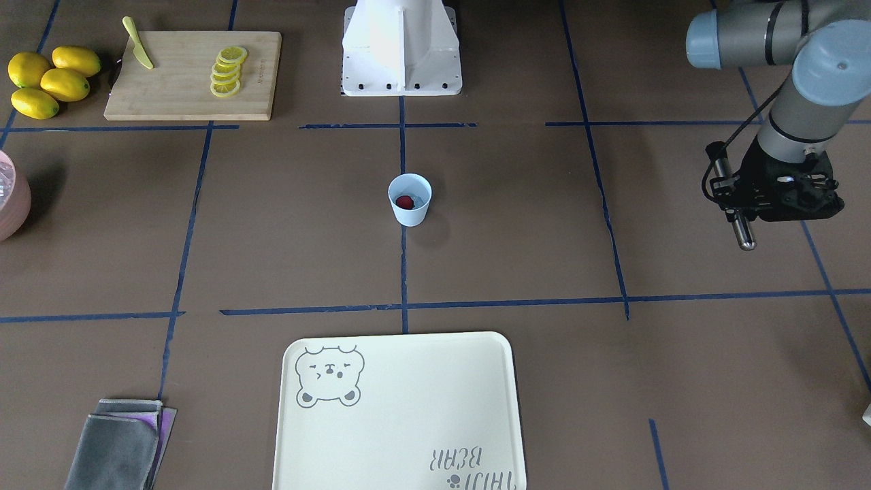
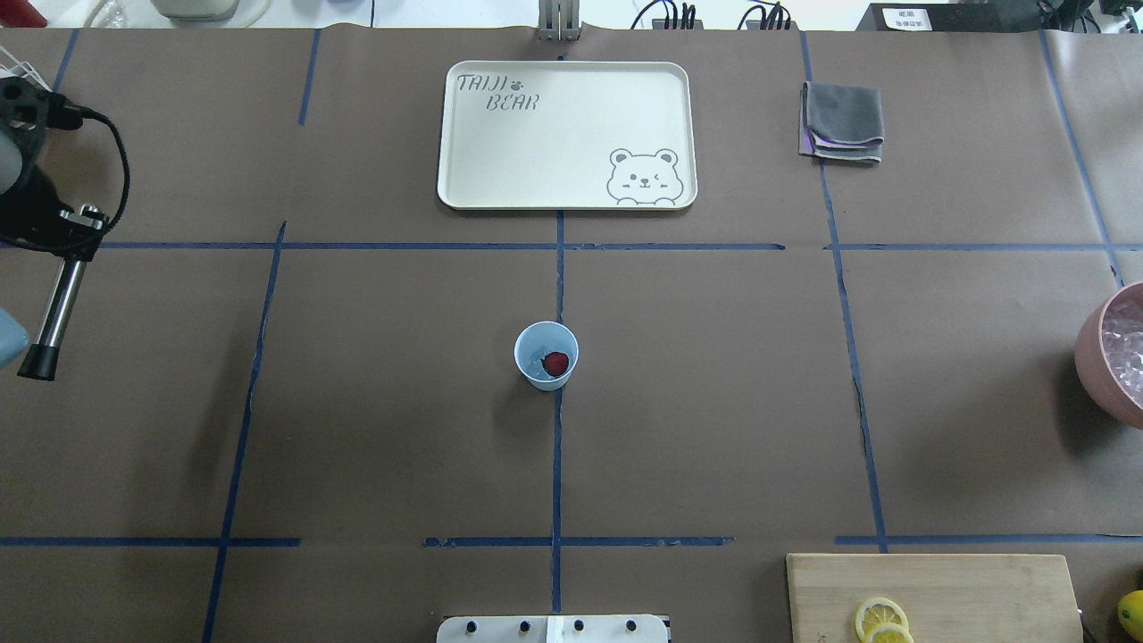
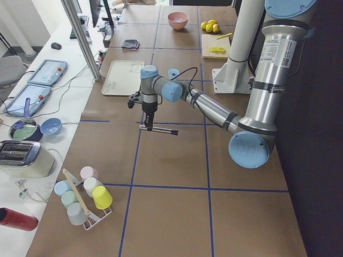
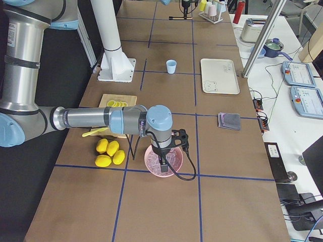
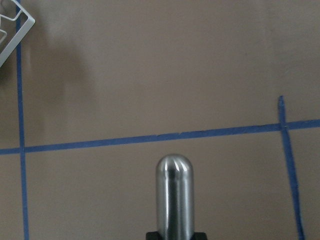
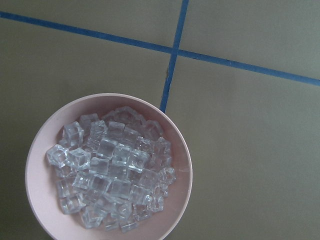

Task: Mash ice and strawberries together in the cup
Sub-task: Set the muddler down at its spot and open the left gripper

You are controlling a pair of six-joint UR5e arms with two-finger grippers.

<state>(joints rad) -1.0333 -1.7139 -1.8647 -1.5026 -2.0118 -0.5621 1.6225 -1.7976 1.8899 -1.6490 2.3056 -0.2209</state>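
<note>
The pale blue cup stands at the table's middle and also shows in the overhead view. Inside it lie the dark-red strawberry and a little clear ice. More ice cubes fill a pink bowl, which sits directly below my right wrist camera. My right gripper hangs over that bowl; I cannot tell whether it is open or shut. My left gripper is shut on a metal muddler, held above the table far from the cup.
A cutting board holds lemon slices and a yellow knife; whole lemons lie beside it. A cream tray and a folded grey cloth lie on the operators' side. A rack of cups stands at the left end.
</note>
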